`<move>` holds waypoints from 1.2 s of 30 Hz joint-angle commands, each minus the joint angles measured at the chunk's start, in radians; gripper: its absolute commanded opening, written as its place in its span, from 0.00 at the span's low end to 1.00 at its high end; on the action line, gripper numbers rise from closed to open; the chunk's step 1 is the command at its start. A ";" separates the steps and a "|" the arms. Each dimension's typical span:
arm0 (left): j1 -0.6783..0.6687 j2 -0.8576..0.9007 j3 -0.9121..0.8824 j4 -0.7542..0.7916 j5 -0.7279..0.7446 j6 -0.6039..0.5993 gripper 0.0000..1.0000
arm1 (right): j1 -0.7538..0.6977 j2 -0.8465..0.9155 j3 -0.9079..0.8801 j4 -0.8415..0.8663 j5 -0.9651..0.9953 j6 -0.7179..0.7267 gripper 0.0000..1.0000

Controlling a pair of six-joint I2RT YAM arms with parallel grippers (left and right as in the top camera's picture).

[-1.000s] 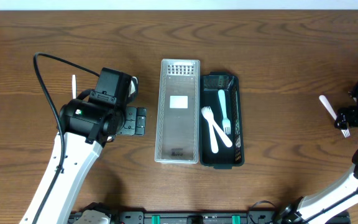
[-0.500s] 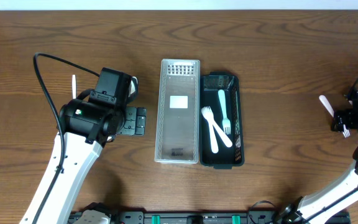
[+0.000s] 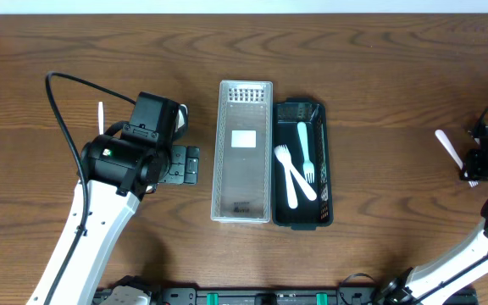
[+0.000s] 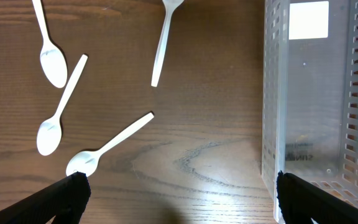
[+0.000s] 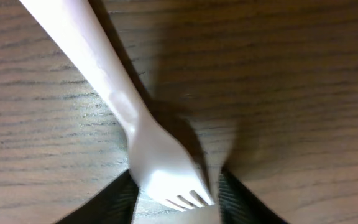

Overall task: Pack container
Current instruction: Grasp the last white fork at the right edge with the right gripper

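A black container at the table's middle holds three white forks. A clear slotted container lies against its left side. At the far right a white fork lies on the wood with my right gripper at its head. The right wrist view shows the tines of this fork between both fingers of the right gripper, which are closing on it. Left of the clear container, my left gripper stands open over bare wood.
Several white spoons and one white handle lie scattered on the wood left of the clear container. One utensil shows beside the left arm in the overhead view. A black cable loops off the left arm.
My right gripper's fingers have closed in around the head of the white fork at the far right. The left arm has not moved.
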 commanded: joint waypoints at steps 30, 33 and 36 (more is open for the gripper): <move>0.004 0.002 0.008 -0.002 -0.009 -0.012 0.98 | 0.036 0.020 -0.007 0.052 -0.023 0.025 0.43; 0.004 0.002 0.008 -0.002 -0.009 -0.012 0.98 | 0.036 0.020 -0.007 0.055 -0.023 0.025 0.35; 0.004 0.002 0.008 -0.002 -0.009 -0.012 0.98 | 0.037 0.020 -0.007 0.055 -0.023 0.025 0.30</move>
